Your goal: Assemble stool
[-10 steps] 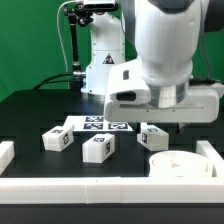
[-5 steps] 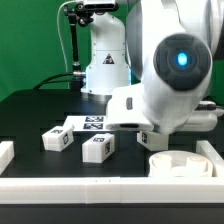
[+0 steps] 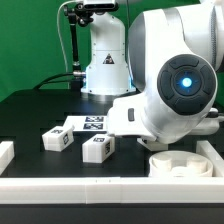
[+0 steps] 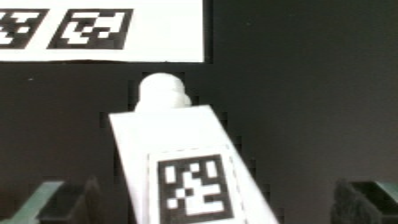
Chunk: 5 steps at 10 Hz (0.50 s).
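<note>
A low white wall (image 3: 100,190) runs along the front of the black surface (image 3: 30,110). Short white pieces stand at the exterior view's left and right edges, so the parts lie inside a shallow frame.

Within that frame, the seat (image 3: 178,166) lies flat in the corner at the exterior view's right, just behind the front wall. It is a short white ring, and the arm (image 3: 180,80) looming over it leaves its far edge in view.

Two legs lie towards the exterior view's left, apart from each other. The first leg (image 3: 56,140) lies on its side with a tag facing the camera. The second leg (image 3: 97,148) sits nearer the front wall. The marker board (image 3: 92,124) lies flat just behind them.

The arm hides the tool in the exterior view. In the wrist view the tool (image 4: 210,202) is spread wide and released, with one dark finger (image 4: 54,200) showing at each lower corner.

A third leg (image 4: 178,150) lies between the fingers. Neither finger touches it, and there is bare black surface on both sides. Its tagged face points up, it lies slightly askew, and its rounded peg (image 4: 164,90) points towards the marker board beyond it.
</note>
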Available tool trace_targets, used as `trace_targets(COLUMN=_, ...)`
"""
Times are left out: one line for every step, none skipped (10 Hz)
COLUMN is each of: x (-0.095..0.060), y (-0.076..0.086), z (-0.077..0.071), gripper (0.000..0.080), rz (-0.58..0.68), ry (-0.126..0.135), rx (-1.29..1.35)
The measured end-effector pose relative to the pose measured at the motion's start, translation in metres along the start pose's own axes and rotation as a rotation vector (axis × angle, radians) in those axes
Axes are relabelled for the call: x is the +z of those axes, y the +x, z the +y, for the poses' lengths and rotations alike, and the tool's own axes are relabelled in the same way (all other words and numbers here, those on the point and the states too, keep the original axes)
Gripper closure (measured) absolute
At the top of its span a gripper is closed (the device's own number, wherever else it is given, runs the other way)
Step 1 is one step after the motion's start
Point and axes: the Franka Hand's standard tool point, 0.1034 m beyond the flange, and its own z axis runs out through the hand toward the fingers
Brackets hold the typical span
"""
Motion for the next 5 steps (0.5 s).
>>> trace_targets(x=0.0045, y=0.0026, z=0.0004, gripper=0.0150, rz=-0.002, ry=0.000, rx=0.001)
trace_targets(x=0.0098, y=0.0054, z=0.0008, gripper=0.0150, rz=0.003, ry=0.000, rx=0.003)
trace_targets(x=0.0118, y=0.0081, z=0.0006, gripper=0.0150, rz=0.013, ry=0.000, rx=0.003)
trace_targets(x=0.0128, y=0.0089, z=-0.0001, gripper=0.0150, rz=0.021, ry=0.000, rx=0.001)
trace_targets(x=0.0131, y=0.0088, z=-0.0003, gripper=0.0150, rz=0.022, ry=0.000, rx=0.001)
